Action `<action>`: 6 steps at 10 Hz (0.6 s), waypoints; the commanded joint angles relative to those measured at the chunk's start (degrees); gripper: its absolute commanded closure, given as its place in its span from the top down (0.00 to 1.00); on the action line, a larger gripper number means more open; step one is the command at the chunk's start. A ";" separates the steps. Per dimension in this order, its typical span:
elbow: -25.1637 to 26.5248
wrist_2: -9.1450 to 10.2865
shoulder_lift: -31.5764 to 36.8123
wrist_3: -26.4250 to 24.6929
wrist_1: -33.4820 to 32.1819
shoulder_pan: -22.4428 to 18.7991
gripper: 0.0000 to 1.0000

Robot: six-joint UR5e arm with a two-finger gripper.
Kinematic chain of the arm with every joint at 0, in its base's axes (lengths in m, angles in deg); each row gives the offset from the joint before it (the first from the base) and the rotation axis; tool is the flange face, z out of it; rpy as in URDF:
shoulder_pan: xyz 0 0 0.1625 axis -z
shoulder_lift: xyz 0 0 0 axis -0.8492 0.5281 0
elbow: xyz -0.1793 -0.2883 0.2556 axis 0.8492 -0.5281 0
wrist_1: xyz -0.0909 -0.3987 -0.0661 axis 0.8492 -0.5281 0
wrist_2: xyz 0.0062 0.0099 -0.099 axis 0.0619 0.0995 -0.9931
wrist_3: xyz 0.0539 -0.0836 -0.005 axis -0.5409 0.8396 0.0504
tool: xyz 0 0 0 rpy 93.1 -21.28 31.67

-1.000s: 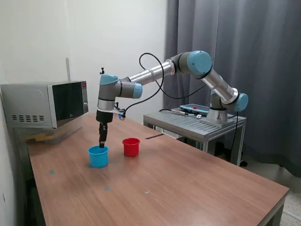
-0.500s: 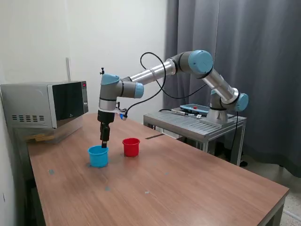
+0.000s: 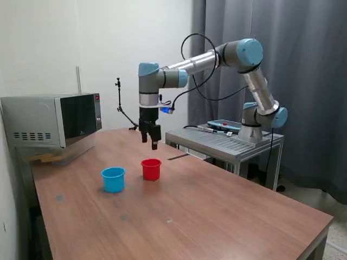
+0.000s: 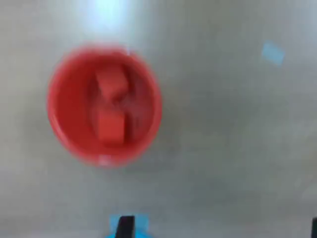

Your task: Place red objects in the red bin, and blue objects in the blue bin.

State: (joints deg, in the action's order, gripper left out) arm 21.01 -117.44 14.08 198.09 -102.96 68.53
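Observation:
The red cup (image 3: 151, 169) stands on the wooden table (image 3: 217, 211), with the light-blue cup (image 3: 113, 179) to the exterior view's left of it. My gripper (image 3: 154, 144) hangs well above the red cup, clear of both cups. In the wrist view the red cup (image 4: 59, 106) is blurred, and two red cubes (image 4: 110, 124) lie inside it. One dark fingertip (image 4: 126, 225) shows at the picture's edge and another at the far corner, wide apart with nothing between them. A blurred blue patch sits behind the first fingertip. No blue cubes show; the blue cup's inside is hidden.
A microwave (image 3: 51, 119) stands at the table's back, on the exterior view's left. A thin black stand (image 3: 120, 105) rises behind the table. The arm's base sits on a metal side table (image 3: 225, 140). Small blue marks dot the tabletop (image 3: 123, 217).
My gripper has risen from just over the light-blue cup and moved to the exterior view's right, and now hangs high above the red cup. The cups have not moved.

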 commanded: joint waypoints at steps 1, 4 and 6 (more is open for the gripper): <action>9.28 0.11 14.45 2.76 6.17 -0.56 1.00; 17.28 0.11 29.06 2.94 14.86 -0.56 1.00; 19.41 0.11 35.23 3.02 16.01 -0.56 1.00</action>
State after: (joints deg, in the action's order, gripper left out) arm 38.34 -117.33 44.27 201.03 -88.73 67.98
